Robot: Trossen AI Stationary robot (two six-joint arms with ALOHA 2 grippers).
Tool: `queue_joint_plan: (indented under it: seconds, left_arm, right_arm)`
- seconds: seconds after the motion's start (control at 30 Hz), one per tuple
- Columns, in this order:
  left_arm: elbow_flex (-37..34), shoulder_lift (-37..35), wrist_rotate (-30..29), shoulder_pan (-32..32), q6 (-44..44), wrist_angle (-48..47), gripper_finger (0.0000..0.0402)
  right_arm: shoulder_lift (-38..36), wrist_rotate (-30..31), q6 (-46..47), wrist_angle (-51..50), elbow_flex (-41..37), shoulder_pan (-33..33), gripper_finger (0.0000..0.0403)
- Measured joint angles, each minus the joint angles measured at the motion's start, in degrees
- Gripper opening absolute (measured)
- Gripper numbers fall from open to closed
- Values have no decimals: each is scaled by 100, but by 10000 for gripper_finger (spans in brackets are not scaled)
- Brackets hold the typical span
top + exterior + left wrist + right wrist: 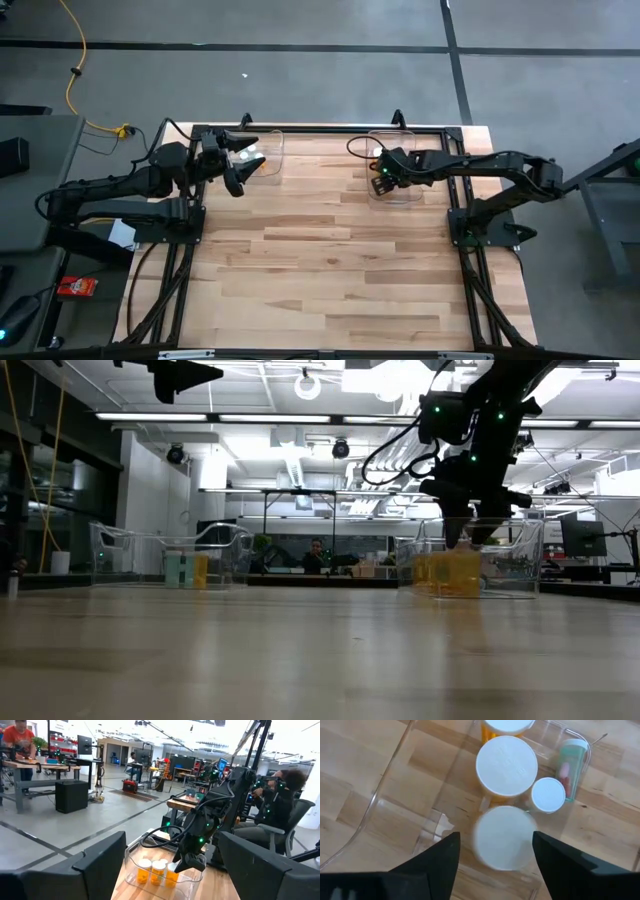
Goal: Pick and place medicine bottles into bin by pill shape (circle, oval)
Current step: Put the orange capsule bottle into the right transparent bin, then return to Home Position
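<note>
The right gripper (492, 855) hangs over the clear plastic bin on the right side of the table (405, 190), its two dark fingers (435, 857) spread wide with a white-capped bottle (505, 837) blurred in the gap between them; the pads do not appear to touch it, so I judge it is either just being let go or dropping upright into the bin, though contact cannot be ruled out. The fingers stand apart more than the cap's width, which fits a release, not a grip. Just beyond it in the same bin stand an orange-bodied bottle with a wide white round cap (506, 765), a smaller white-capped vial (548, 795) beside it, and a pale green-tinted vial lying on its side (572, 765) with reddish pills inside; another orange bottle (507, 726) is cut off at the frame's edge. They are packed close together, probably because this bin collects one pill shape. From table height the orange bottles (455, 572) show as a cluster inside that bin. Across the table, the left gripper (240, 165) hovers wide open at the clear bin on the left (272, 150), holding nothing that I can see; that bin holds a few bottles (190, 570) of its own. The light wooden tabletop (330, 270) between the bins shows no bottles.
</note>
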Motion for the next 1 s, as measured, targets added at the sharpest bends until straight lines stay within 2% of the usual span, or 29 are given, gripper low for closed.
queue_joint_plan:
  seconds: [0.27, 0.37, 0.5, 0.6, 0.8, 0.93, 1.0]
  left_arm:
    - [-1, 0, -2, 0, -1, 0, 310]
    - [0, 0, -1, 0, -1, 0, 310]
    - [0, 0, 3, 0, -7, 7, 310]
    - [-1, 0, 44, 0, -159, 9, 310]
    - [-1, 0, 434, 0, -397, 9, 310]
    - [0, 0, 822, 0, -457, 17, 310]
    - [0, 0, 930, -4, -457, 17, 310]
  right_arm:
    - [-1, 0, 0, 9, 0, 0, 255]
    - [-96, 8, -280, -33, 81, 0, 255]
    - [-555, 232, -836, -90, 434, 0, 255]
    - [-1092, 150, -1257, 15, 656, 69, 255]
    - [-2180, -831, -1846, 1728, 527, 498, 254]
    - [-2502, -1405, -2115, 3129, 431, 907, 254]
    - [-2557, -1456, -2295, 3645, 431, 1138, 254]
